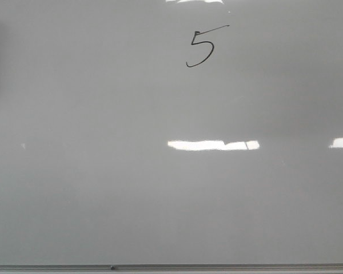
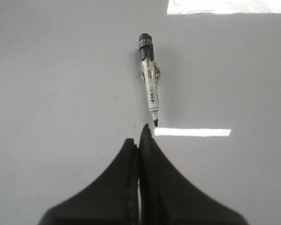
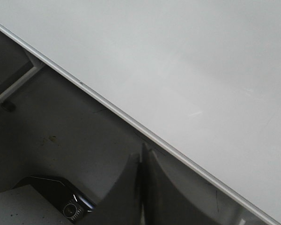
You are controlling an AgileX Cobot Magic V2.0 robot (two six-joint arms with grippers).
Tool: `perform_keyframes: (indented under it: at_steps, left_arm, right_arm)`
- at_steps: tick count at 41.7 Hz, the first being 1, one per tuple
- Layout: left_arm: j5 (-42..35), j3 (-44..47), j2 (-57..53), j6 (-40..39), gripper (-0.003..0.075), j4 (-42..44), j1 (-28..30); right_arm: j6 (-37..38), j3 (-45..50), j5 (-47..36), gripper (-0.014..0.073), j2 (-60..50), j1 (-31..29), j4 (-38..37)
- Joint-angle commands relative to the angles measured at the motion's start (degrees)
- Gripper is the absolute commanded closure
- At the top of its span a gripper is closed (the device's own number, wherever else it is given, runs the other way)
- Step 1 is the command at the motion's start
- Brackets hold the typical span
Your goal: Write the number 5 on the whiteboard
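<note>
The whiteboard (image 1: 103,188) fills the front view; glare patches cross its glossy pale surface, and a thin metal edge (image 3: 131,124) borders it. Beyond that edge lies dark floor. The number 5 (image 1: 201,48) stands complete near the board's upper middle, so writing appears finished. A marker (image 2: 149,77) lies uncapped on the board, just beyond the left pincer (image 2: 139,140), whose fingers are pressed together and empty. The right pincer (image 3: 143,157) is likewise closed and empty. Remaining work, if any: retract both arms.

light: even, dim grey | glare: bright rectangular patches on whiteboard (image 1: 103,200) | focus: slightly soft
</note>
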Motion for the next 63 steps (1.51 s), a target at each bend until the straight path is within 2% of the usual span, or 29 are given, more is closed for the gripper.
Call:
perform_keyframes:
  at_steps: [1, 6, 58, 63]
  left_arm:
    - [-5.10, 0.22, -0.86, 1.00, 0.0741, -0.97, -0.13]
    - [-5.10, 0.22, -0.86, 6.18, 0.0741, -4.34, -0.63]
    - [-5.10, 0.22, -0.86, 6.18, 0.0741, -4.34, -0.63]
    - [-5.10, 0.22, -0.86, 6.18, 0.0741, -4.34, -0.63]
  right_arm:
    - [-0.25, -1.25, -3.22, 0.0662, 0.22, -0.07, -0.03]
    - [-0.25, -1.25, -3.22, 0.0662, 0.22, -0.07, -0.03]
    - [-0.31, -0.68, -3.92, 0.0662, -0.32, 0.01, -0.15]
    - [-0.31, 2.70, -7.50, 0.0662, -5.28, -3.43, -2.06]
